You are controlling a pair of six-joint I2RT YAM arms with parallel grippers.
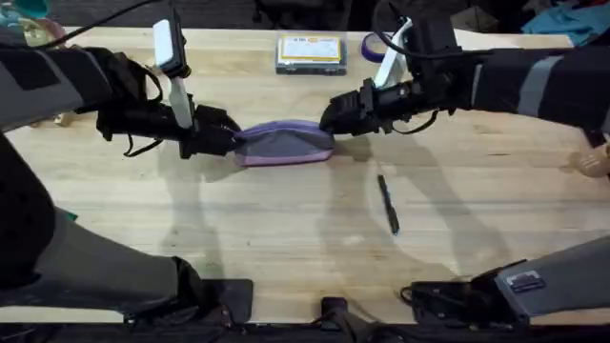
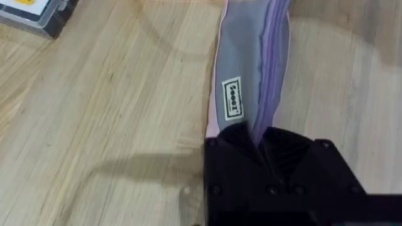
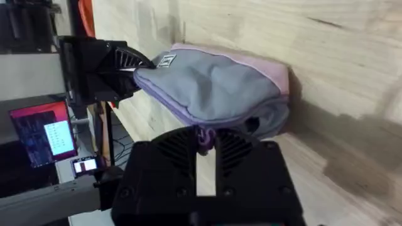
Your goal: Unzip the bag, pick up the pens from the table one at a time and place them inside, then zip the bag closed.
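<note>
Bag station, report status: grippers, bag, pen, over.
Left gripper shut on bag end. Right gripper shut on zipper pull. Pen on table, nothing blocking it.

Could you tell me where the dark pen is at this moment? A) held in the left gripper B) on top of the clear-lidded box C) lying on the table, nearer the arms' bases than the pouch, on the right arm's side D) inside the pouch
C: the pen lies bare on the table, apart from the bag, with neither gripper on it.

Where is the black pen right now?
In the overhead view the pen lies on the table, right of the middle, in front of the right gripper and nearer the arms' bases than the bag.
</note>
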